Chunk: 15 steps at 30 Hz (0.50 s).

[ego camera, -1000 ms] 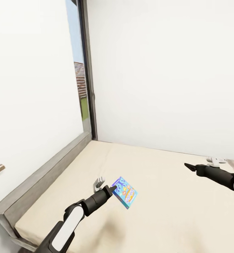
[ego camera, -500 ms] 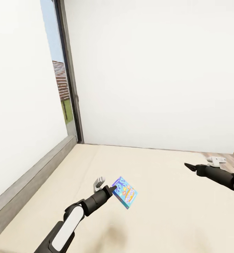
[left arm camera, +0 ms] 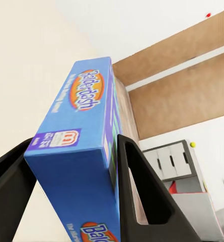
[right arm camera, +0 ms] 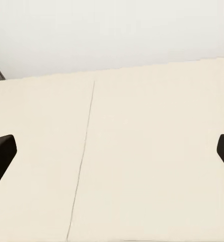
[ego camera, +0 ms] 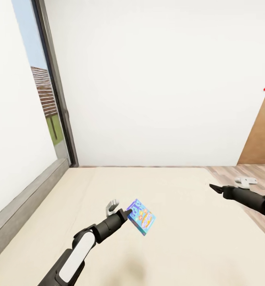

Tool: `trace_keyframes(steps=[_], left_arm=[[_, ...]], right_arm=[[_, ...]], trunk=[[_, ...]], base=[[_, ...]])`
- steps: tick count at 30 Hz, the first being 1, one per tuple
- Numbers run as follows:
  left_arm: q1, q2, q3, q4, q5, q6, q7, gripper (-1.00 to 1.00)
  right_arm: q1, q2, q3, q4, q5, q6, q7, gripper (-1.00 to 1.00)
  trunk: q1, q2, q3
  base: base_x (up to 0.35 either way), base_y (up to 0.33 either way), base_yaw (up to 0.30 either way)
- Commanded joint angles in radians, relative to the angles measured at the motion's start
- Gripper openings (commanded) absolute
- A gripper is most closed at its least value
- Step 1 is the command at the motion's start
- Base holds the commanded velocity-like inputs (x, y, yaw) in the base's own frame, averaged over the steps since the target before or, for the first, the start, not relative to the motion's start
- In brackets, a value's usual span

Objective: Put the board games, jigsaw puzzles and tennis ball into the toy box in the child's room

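- On my left wrist view I read a word in white letters on an orange oval on the long blue side of the board game (left arm camera: 84,151); it looks like "Balderdash", though the middle letters are soft.
- The same lettering starts again at the box's near end, where I make out only "Bal".
- A small white square on the purple patch carries a red "m" logo; the tiny line under it is too small to read.
- On my head view the box front (ego camera: 141,217) shows print too blurred to read.
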Motion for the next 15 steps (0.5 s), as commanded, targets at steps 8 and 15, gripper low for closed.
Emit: trace_keyframes(steps=[8,15], left_arm=[[-0.068,-0.008,0.0,0.017,0.005,0.01,0.008,-1.0],[-0.143,-0.019,0.0,0.049,0.008,0.017,0.039,-1.0]], right_arm=[[-0.001,0.0,-0.005,-0.001,0.0,0.057,0.006,1.0],[-0.001,-0.003,-0.007,-0.002,-0.001,0.092,0.005,1.0]], trunk=[[-0.031,0.056,0.024],[-0.058,0.105,0.046]], base=[[0.0,0.0,-0.282],[0.0,0.0,-0.282]])
